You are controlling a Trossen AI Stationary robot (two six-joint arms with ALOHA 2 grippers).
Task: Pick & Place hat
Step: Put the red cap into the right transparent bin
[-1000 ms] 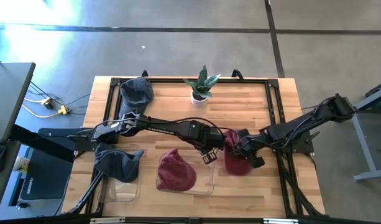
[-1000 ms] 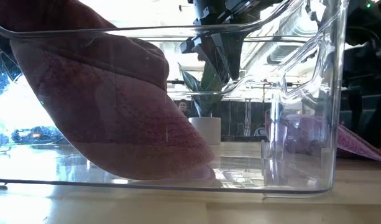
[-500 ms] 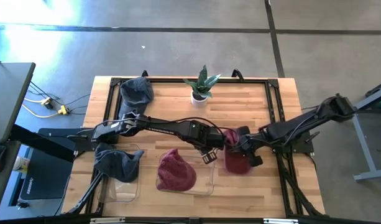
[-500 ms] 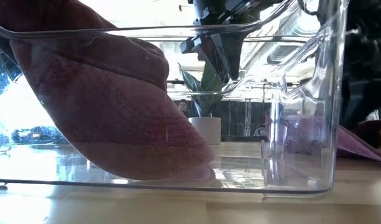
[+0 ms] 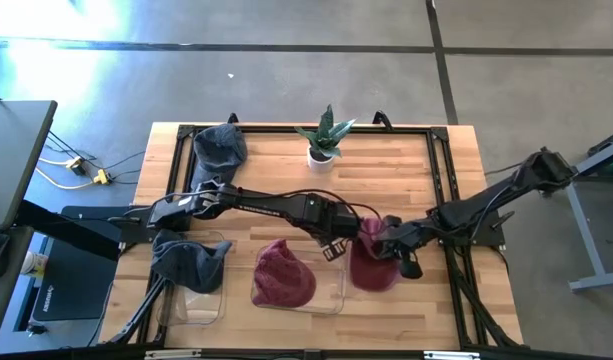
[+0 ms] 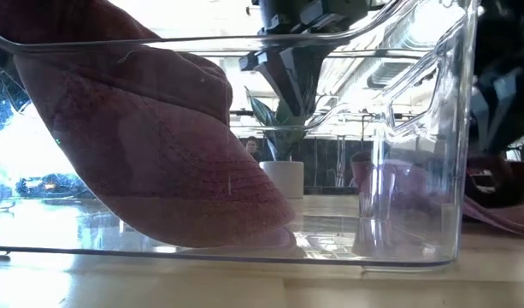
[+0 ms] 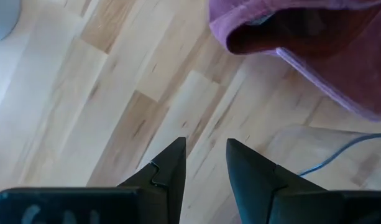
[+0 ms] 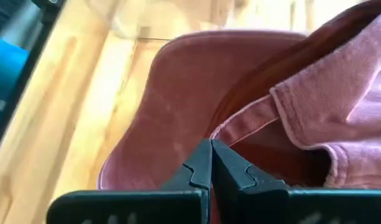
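A maroon cap (image 5: 371, 266) lies on the wooden table (image 5: 406, 170) just beside the right wall of the clear plastic bin (image 5: 338, 290), with the right gripper (image 5: 394, 248) at its far edge, jaws pinched fully together; in the right wrist view the cap's pink fabric fold sits right at the tips, so the jaws appear clamped on the cap's rim, though the exact bite is hard to confirm. Gripping at the rim, on the side away from the bin, would let the arm lift or drag the cap toward the bin, which looks like its intended destination. The left gripper (image 5: 333, 248) hangs above the table on the bin's far side, near its right corner and close to the cap, its jaws narrowly parted and holding nothing; its wrist view looks down on bare wood with the cap's edge ahead, suggesting it waits clear of the transfer. Inside the clear plastic bin another maroon cap (image 5: 283, 274) already rests, filling much of the low view. A second clear bin (image 5: 208, 300), left of the first, holds a dark grey hat (image 5: 189, 262), and another grey hat (image 5: 220, 147) sits well beyond the bins, level with a small potted plant (image 5: 323, 136).
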